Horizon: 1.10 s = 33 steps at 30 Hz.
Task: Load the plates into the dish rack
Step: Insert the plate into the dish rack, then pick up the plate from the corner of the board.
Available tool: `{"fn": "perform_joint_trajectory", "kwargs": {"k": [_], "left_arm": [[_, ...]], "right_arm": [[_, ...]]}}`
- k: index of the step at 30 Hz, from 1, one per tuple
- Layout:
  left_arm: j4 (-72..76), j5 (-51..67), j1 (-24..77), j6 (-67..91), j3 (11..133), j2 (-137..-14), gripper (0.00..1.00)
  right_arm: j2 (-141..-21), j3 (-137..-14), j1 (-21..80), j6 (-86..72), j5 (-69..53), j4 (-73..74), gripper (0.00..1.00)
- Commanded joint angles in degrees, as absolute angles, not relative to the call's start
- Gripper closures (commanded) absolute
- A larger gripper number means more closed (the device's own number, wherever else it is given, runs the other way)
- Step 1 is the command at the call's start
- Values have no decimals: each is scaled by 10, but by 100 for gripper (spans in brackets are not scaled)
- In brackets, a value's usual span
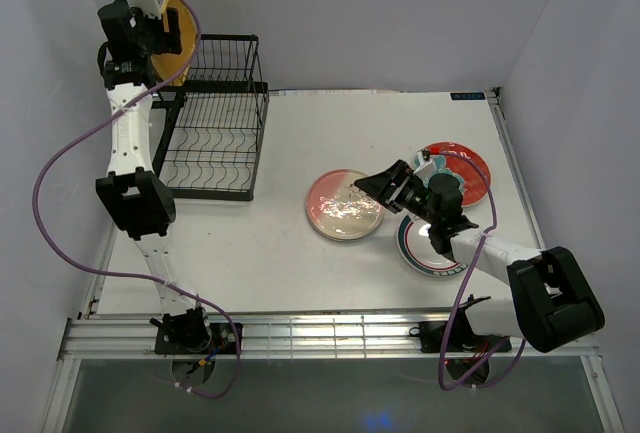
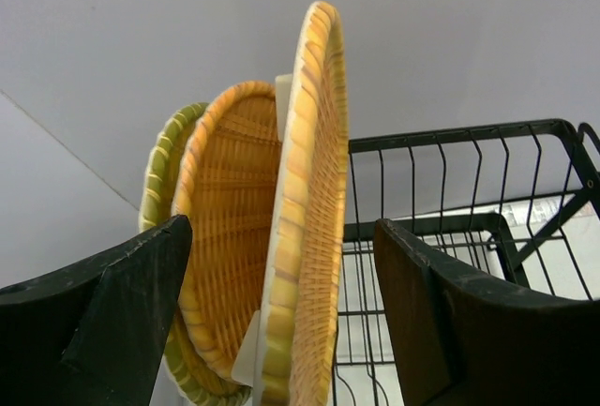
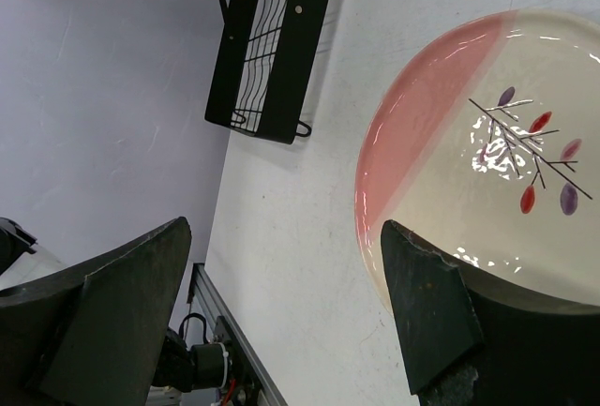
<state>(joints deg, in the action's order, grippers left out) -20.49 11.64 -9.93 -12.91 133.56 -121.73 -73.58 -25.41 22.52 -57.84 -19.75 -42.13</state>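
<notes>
The left gripper (image 2: 281,226) is hanging high at the rear left corner of the dish rack (image 1: 215,118) with its jaws spread wide. In the wrist view, a woven yellow-orange plate (image 2: 305,237) is standing on edge in the gap between the two fingers (image 2: 103,331), closer to the middle than to either one. Open space is showing on both sides of it, so neither finger is pressing it. A second woven plate (image 2: 225,237) is leaning just behind it toward the left finger, with a greenish woven rim (image 2: 161,176) peeking out beyond. Where their lower edges are resting cannot be told. The right gripper (image 3: 286,228) is hovering low over the white table (image 1: 270,243), its jaws likewise spread and gripping nothing. The pink-and-white plate (image 3: 487,153) is lying flat on the table, and its near rim is passing under the finger on the right of that wrist view. Mostly bare tabletop is showing between the jaws. A red plate (image 1: 470,168) and a teal-patterned plate (image 1: 425,253) are lying beside the right arm, well apart from the rack.
</notes>
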Motion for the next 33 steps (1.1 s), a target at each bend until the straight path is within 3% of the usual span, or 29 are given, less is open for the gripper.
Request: {"fn": "perform_joint_trajectory", "kwargs": {"k": [1, 10, 19, 27, 33], "left_arm": [[-171, 89, -118, -108, 1336, -1194, 11], [-150, 79, -122, -90, 1334, -1162, 2], [-106, 93, -121, -52, 1279, -1072, 2], [42, 164, -91, 75, 996, -869, 2], [85, 196, -16, 133, 863, -791, 2]], "right_arm": [[-742, -278, 227, -572, -207, -444, 12], [-742, -278, 227, -572, -209, -445, 13], [-744, -282, 228, -567, -210, -439, 12], [-754, -290, 228, -560, -211, -426, 12], [-742, -296, 228, -550, -211, -409, 12]]}}
